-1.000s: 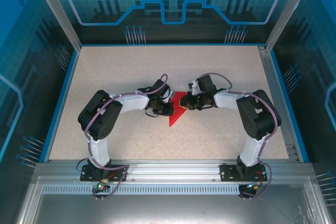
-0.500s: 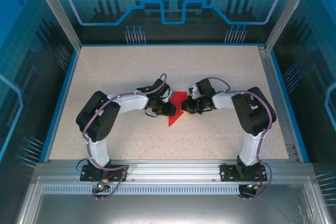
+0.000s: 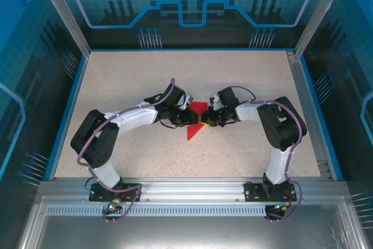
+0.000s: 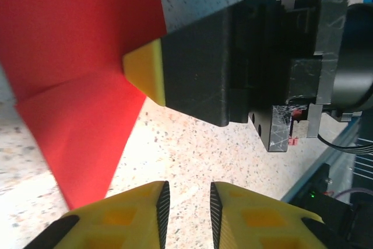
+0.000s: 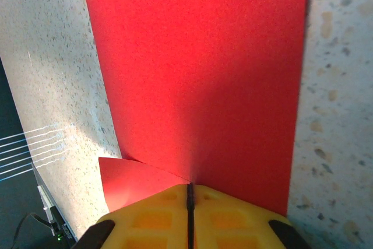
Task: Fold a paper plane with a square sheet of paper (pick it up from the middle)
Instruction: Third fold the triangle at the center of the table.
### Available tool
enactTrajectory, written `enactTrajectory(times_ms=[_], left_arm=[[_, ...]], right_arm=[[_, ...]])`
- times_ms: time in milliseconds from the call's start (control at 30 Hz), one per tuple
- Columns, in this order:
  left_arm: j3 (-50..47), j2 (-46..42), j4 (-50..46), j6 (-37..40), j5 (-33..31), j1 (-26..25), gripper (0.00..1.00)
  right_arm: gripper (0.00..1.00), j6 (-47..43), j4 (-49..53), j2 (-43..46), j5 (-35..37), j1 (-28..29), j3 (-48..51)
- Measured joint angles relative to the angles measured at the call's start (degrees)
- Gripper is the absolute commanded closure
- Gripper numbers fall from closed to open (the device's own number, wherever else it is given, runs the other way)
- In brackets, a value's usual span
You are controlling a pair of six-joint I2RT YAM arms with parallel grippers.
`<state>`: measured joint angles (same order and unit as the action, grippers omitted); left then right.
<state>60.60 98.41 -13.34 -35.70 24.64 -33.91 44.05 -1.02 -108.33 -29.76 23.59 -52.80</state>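
Observation:
The red square sheet of paper [image 3: 194, 130] lies partly folded in the middle of the table, with a pointed end toward the near side. In the left wrist view the paper [image 4: 76, 56] shows a crease and a raised flap. My right gripper [image 5: 190, 188] is shut, and its yellow tip [image 4: 143, 69] presses on the paper [image 5: 198, 68] at the fold. No paper shows between its fingers. My left gripper [image 4: 189, 193] stands slightly open above the paper near its fold, holding nothing. In the top view the left gripper [image 3: 190, 119] and the right gripper [image 3: 205, 119] meet over the paper.
The speckled table [image 3: 145, 80] is ringed by a blue rim [image 3: 64, 109] and aluminium frame posts [image 3: 61, 13]. Both arm bases sit on the near rail [image 3: 186, 188]. Open tabletop lies on every side of the paper.
My left arm has raised its gripper above the paper, beside the right gripper. The right gripper moved slightly down, then held still on the paper.

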Motion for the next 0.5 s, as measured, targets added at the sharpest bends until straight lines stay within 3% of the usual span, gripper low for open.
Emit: enactTrajectory(times_ms=[233,500], left_arm=[[-0.98,6.69,2.1,-1.88,2.29,-0.07,0.75],[-2.91,7.74,0.96,-1.22,2.43,-0.07,0.75]], right_arm=[[0.9,0.0,0.07,0.0,0.0,0.0,-0.02],[0.9,-0.02,0.22,0.0,0.17,0.0,-0.07]])
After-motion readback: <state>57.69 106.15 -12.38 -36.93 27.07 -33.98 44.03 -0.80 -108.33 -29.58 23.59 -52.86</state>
